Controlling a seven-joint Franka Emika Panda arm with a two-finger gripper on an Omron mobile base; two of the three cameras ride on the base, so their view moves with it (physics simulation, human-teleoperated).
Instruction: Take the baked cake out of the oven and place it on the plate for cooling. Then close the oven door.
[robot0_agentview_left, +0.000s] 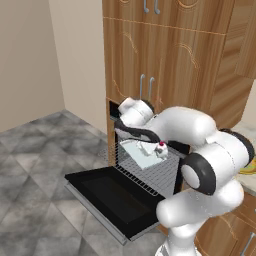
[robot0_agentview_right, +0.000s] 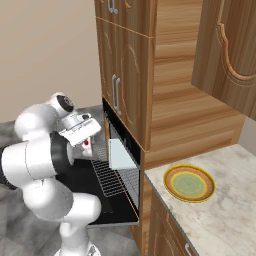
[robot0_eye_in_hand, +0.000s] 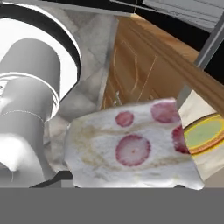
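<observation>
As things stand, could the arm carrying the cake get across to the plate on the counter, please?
Probably yes. The gripper holds the cake out over the open oven door, clear of the racks, and the plate lies bare on the counter beside the oven with nothing between.

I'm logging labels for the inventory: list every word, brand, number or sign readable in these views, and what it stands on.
None can be read.
Oven: what shows of its front bears no legible marks.
Plate: plain coloured rings.
Baked cake: red spots, no lettering.
</observation>
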